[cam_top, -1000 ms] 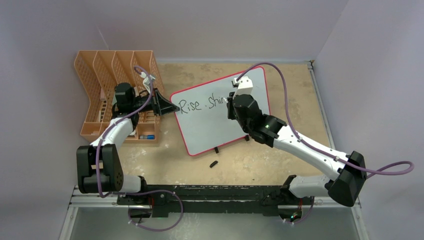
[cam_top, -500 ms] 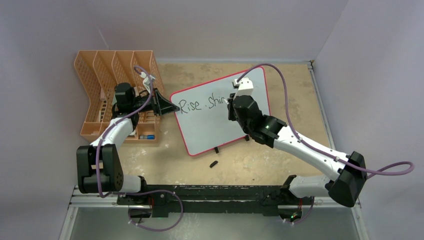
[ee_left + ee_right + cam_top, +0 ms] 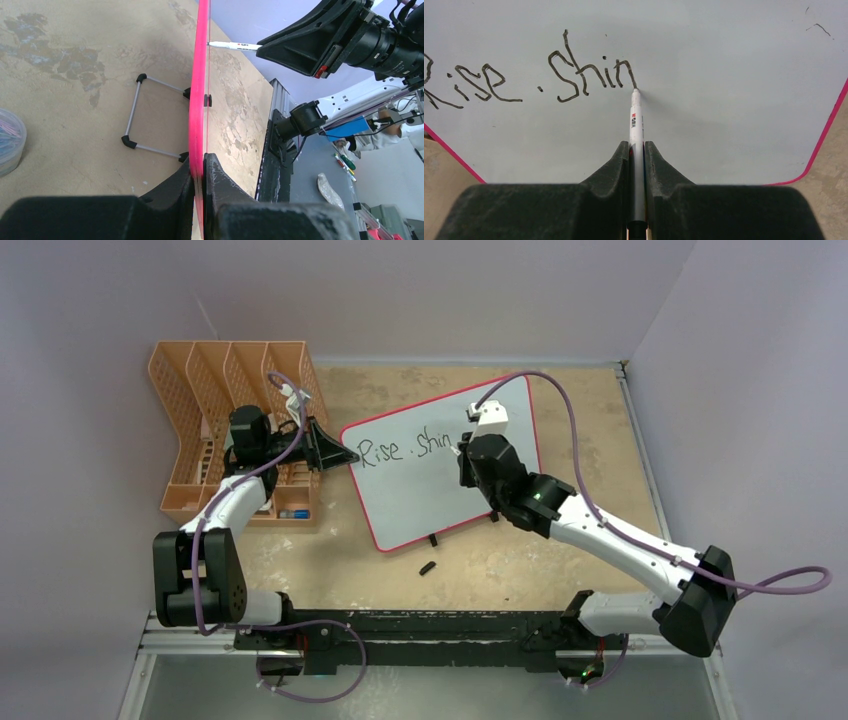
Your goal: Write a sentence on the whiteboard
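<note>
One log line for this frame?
phase: writing sentence | left fingers: shut on whiteboard rim | right fingers: shut on marker, tip on board after "Shin" | written: "Rise . Shin"

Soft even light; faint shadow on whiteboard (image 3: 724, 75)

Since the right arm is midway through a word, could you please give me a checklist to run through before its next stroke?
1. Right gripper shut on the marker, which sits straight between its fingers: ok.
2. Marker tip touching the whiteboard at the end of the lettering, which reads "Rise . Shin": ok.
3. Left gripper clamped on the whiteboard's pink rim: ok.
4. Wire stand folded out behind the board: ok.
5. Blank board to the right of the tip for more letters: ok.
6. Enough ink left in the marker: cannot tell.
</note>
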### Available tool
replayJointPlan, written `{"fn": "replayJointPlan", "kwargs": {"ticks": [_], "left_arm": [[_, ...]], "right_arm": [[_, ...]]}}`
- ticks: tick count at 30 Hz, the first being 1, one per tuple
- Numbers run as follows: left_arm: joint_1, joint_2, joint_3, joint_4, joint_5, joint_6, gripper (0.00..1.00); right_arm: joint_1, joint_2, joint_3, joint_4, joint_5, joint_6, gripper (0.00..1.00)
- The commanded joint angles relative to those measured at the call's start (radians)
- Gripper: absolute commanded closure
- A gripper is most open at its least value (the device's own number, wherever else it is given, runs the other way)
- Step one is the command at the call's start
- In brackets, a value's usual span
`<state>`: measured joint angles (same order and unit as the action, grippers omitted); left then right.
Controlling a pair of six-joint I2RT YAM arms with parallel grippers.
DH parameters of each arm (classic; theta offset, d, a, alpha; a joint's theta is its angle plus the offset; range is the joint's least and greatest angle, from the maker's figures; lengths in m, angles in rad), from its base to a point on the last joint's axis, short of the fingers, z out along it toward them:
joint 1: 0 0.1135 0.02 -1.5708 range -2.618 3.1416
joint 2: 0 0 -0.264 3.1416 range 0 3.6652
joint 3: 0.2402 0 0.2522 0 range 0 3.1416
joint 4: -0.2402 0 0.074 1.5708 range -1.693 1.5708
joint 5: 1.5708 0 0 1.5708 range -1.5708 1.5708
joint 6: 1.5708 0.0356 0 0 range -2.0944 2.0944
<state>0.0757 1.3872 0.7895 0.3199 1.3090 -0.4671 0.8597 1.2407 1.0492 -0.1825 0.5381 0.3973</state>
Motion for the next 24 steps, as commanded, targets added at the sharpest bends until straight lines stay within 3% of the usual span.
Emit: {"fn": "replayJointPlan", "kwargs": {"ticks": [1,24], "left_arm": [[-0.013,-0.017,0.024,0.000,-0.016,0.037,1.00],[-0.013,-0.019,0.025,-0.006,-0.020,0.041,1.00]], "right_arm": [[-0.009,-0.035,0.008,0.006,0.003,0.011,1.00],[-0.035,-0.037,0.011,0.093,-0.001,-0.021,1.00]]}}
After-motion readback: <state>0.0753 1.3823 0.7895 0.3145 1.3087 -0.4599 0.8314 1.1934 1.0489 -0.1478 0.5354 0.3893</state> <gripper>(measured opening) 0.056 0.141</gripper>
